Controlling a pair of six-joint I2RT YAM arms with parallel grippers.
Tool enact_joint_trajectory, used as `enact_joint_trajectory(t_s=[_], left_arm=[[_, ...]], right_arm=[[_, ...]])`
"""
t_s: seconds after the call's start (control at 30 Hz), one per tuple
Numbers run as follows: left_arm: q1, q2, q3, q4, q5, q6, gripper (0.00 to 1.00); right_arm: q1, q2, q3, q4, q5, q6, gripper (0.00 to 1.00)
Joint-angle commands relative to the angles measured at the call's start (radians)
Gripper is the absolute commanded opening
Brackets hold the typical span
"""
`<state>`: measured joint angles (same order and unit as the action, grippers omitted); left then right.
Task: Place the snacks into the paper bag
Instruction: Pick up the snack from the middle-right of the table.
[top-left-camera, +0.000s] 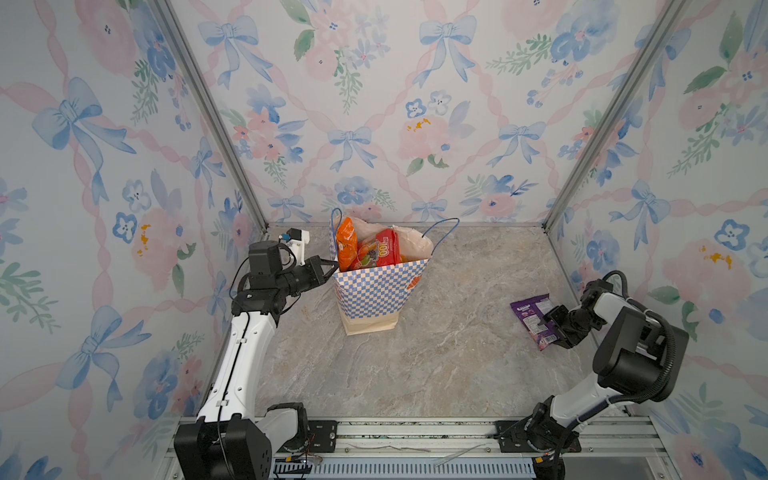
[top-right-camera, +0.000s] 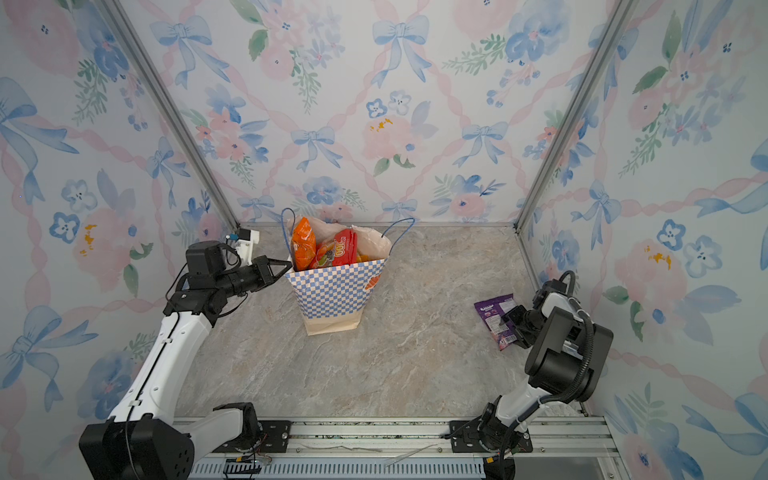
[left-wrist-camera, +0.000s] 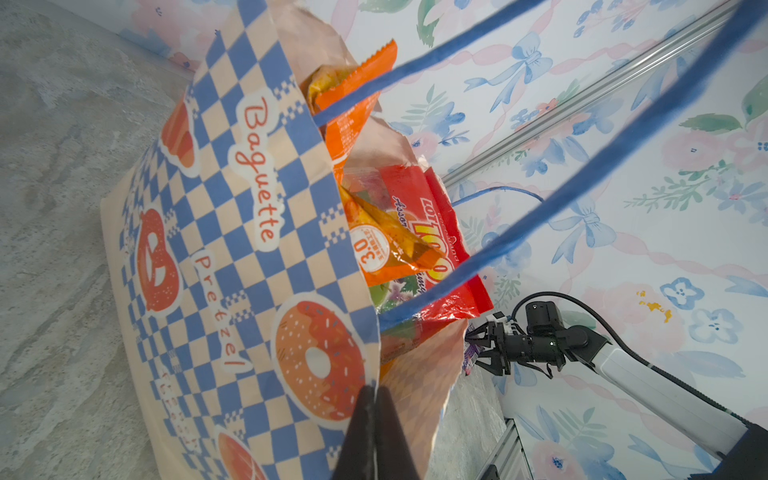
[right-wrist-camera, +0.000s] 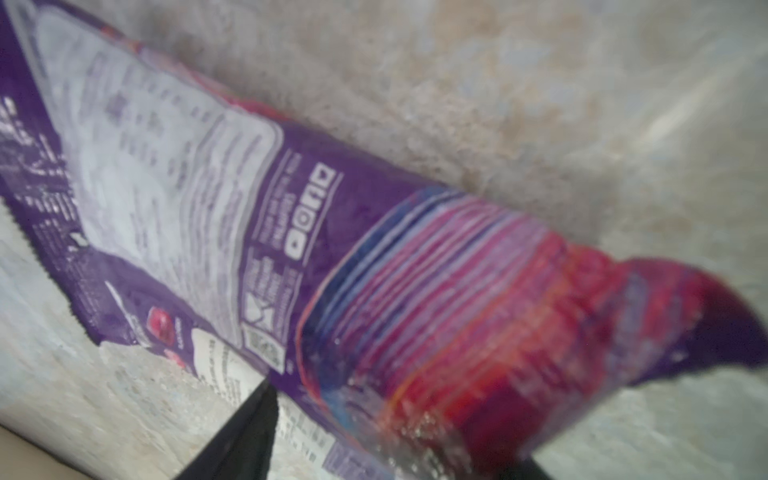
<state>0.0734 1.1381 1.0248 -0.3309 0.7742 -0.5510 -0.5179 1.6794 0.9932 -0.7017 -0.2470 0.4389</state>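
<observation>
Top views: in both top views the left gripper (top-left-camera: 334, 264) was pinched shut on a rim corner of the paper bag (top-left-camera: 374, 291). The bag stood upright on the table (top-left-camera: 457, 361). An orange pouch (top-left-camera: 347, 245) and a red pouch (top-left-camera: 386, 249) poked out just beyond those jaws. Well apart from them, the purple packet (top-left-camera: 528, 309) lay flat with 1 end under the right gripper (top-left-camera: 548, 328).

Left wrist view: the 2 closed fingers met on the checkered rim, with the bag's mouth gaping beyond them.

Right wrist view: the packet (right-wrist-camera: 332, 249) ran blurred between 2 dark fingers (right-wrist-camera: 249, 436) that stood partly apart. I could not tell whether they had bitten yet.

I judged the step to be grasping this last loose snack. To do it well, I would close squarely across the packet's body rather than its crimped end. I would lift only once it was firmly held, with the other jaws clamped on the rim so the mouth stays wide.
</observation>
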Motion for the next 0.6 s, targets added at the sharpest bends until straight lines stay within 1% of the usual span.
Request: enact_joint_trajectory(t_s=[0.0,0.07,0.13,0.23,0.27,0.4,0.5,0.57], left_arm=[[0.003,-0.013,0.022,0.030,0.028,0.002,0.00],[0.003,-0.014,0.022,0.030,0.030,0.002,0.00],[0.003,-0.015,0.021,0.030,0.031,0.001,0.00],[0.003,-0.018,0.017,0.030,0.030,0.002,0.00],[0.003,-0.020,0.018,0.030,0.030,0.003,0.00],[0.004,-0.022,0.020,0.030,0.031,0.002,0.00],[0.005,-0.022,0.020,0.030,0.030,0.002,0.00],[0.005,-0.021,0.020,0.030,0.031,-0.001,0.00]], right_arm=[[0.015,-0.010,0.017,-0.004,0.025,-0.015,0.46],[0.017,-0.020,0.019,-0.002,0.012,-0.020,0.32],[0.020,-0.062,0.022,0.006,-0.007,-0.024,0.17],[0.027,-0.119,0.017,0.045,-0.061,-0.022,0.02],[0.031,-0.145,0.016,0.054,-0.075,-0.018,0.00],[0.073,-0.246,0.052,0.048,-0.093,0.005,0.00],[0.133,-0.304,0.138,-0.008,-0.099,0.025,0.00],[0.190,-0.345,0.214,-0.044,-0.086,0.040,0.00]])
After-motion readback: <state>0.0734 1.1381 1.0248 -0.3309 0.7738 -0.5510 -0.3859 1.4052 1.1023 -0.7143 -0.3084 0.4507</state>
